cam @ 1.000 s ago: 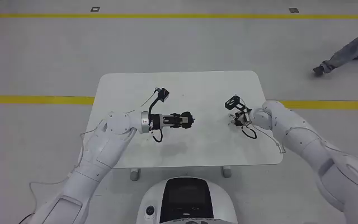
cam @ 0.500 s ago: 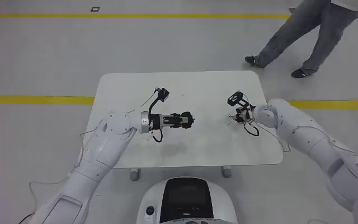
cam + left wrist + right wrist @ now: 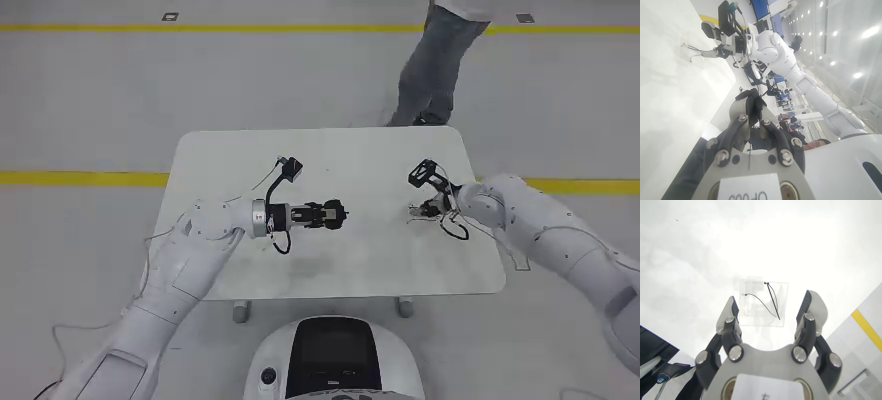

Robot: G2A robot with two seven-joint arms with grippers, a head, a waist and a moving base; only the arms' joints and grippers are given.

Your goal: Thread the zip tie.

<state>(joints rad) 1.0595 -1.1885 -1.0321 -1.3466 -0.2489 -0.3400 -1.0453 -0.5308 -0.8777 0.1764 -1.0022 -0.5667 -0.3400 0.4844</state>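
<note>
The white table [image 3: 320,265] occupies the centre of the top view. The left gripper [image 3: 338,213], at mid-table, is clamped on a thin black zip tie [image 3: 749,157]. The right gripper [image 3: 414,211], right of centre, is spread wide just above a clear tray [image 3: 753,313], which carries three more zip ties [image 3: 773,301].

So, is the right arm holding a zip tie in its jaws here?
No, the right jaws stand wide open, and the black zip ties lie loose on the clear plate beyond them.
</note>
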